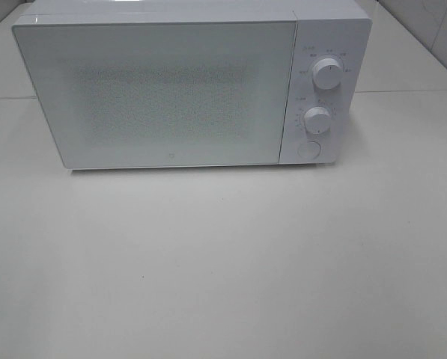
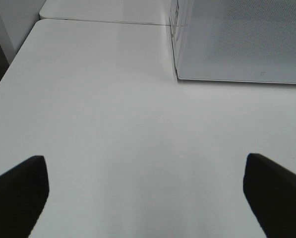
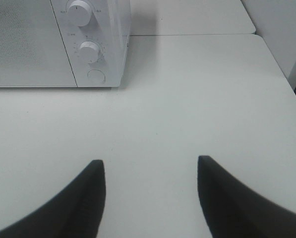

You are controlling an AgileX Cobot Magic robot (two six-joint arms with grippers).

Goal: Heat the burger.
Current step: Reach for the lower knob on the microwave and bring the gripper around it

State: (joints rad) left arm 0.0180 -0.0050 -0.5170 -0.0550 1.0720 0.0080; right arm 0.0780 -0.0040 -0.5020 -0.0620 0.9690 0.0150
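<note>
**WHITE TABLE, SHUT MICROWAVE, BURGER NOT IN VIEW**

Surface: a plain white table (image 1: 223, 284), with a seam to a second top farther back and a pale wall (image 1: 433, 34) at the far corner.

Item 1, nearest me: left gripper (image 2: 145, 161). Its jaws are spread wide with nothing between them, over bare table.

Item 2: right gripper (image 3: 150, 161). Its jaws are apart, set narrower than the left pair, and also empty.

Item 3, farther off: microwave (image 1: 171, 90). Its door (image 1: 156, 93) is shut, and the frosted window shows nothing of the inside. The panel on its right side carries 2 dials, the upper knob (image 1: 327, 73) and the lower knob (image 1: 317, 120), with a round button (image 1: 308, 149) beneath them.

Item 4: burger. It appears in none of my 3 views, neither on the table I can see nor in either gripper. I cannot tell whether it sits behind the door, so its direction and long axis from either pincer are unknown.

Judgement: the next move turns on the round button. The panel lies on the right arm's side, so the right gripper is the nearer one. The left gripper faces the door's opposite edge.
</note>
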